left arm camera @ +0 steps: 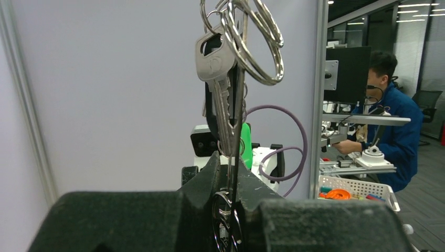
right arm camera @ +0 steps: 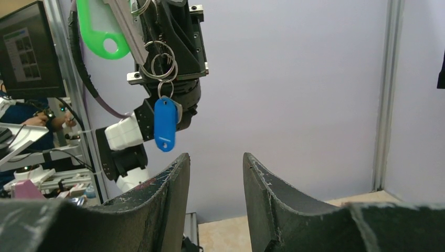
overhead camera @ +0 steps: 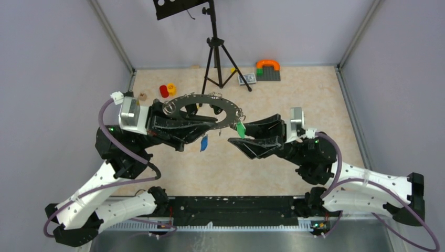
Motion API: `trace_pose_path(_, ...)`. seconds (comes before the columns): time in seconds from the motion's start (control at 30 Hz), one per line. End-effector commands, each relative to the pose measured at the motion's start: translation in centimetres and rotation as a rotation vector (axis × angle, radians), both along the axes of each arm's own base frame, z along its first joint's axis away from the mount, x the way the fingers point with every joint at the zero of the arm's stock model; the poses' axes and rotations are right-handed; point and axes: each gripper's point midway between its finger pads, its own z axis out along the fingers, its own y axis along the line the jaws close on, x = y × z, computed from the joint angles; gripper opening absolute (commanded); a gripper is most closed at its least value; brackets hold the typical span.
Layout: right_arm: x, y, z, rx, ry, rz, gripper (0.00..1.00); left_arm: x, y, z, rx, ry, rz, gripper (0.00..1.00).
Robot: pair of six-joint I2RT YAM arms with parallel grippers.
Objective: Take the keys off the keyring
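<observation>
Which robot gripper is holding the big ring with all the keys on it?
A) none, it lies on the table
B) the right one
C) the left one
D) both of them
C: the left gripper is clamped on the keyring, holding it up in the air, while the right gripper is open with nothing in it.

The keyring is a wide, flat grey metal ring with a large central hole. It is raised above the middle of the table and stands roughly upright, its lower-left rim clamped in the left gripper. The keys are small and silver and hang from it on thin wire split rings. One plain key dangles blade-down close beside the ring's edge. A green tag hangs off the ring's right rim, and a blue tag hangs below its lower rim. More small rings sit along the left and upper rim.
</observation>
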Motion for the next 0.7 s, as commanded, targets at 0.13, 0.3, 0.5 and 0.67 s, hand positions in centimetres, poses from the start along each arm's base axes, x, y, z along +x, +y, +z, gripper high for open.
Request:
trace_pose_path(0.13,-1.0,-1.4,2.1,0.037,-0.042,0.002,0.42,-2.1,1.5,1.6,-0.054,-0.065,-0.042,0.0)
trace_pose_path(0.3,-1.2,-1.8,2.2,-0.017,-0.071,-0.012,0.43,-2.3,1.7,1.3,-0.037,-0.072,-0.044,0.0)
trace_pose_path(0.5,-1.4,-2.5,1.6,-0.141,-0.093,-0.036,0.44,-2.7,2.1,1.4,-0.001,-0.095,-0.022,0.0)
trace_pose_path(0.67,-1.9,-4.1,1.0,-0.222,-0.114,-0.048,0.47,-2.6,2.0,0.6,0.129,-0.135,0.028,0.0)
